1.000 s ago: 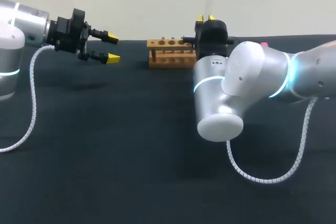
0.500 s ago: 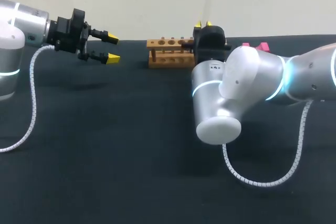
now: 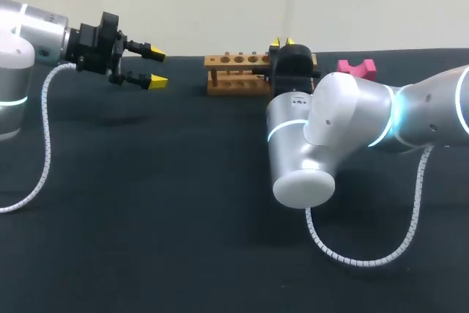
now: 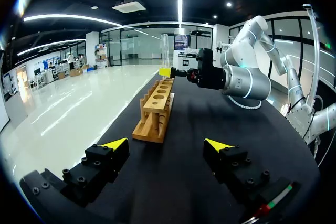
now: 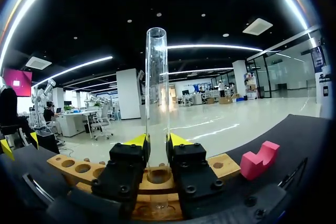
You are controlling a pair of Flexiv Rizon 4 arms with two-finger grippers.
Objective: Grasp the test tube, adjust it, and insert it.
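Note:
A clear test tube [image 5: 157, 87] stands upright between my right gripper's [image 5: 157, 141] yellow-tipped fingers, which are shut on its lower part. Its bottom end is at a hole near the pink-block end of the wooden rack [image 5: 77, 168]; how deep it sits is hidden by the fingers. In the head view the right gripper [image 3: 282, 42] is over the right end of the rack [image 3: 233, 72], and the tube [image 3: 291, 11] shows only faintly above it. My left gripper [image 3: 151, 68] hangs open to the left of the rack, holding nothing. In the left wrist view that gripper [image 4: 168, 145] faces the rack [image 4: 155, 107] end-on.
A pink notched block [image 3: 356, 68] lies on the black table right of the rack, also in the right wrist view as the pink block [image 5: 260, 158]. My right arm's big white elbow [image 3: 304, 159] hangs over the table's middle. Coiled cables trail from both arms.
My right arm has moved down, lowering the tube at the rack's right end and uncovering the pink block. The left arm has not moved.

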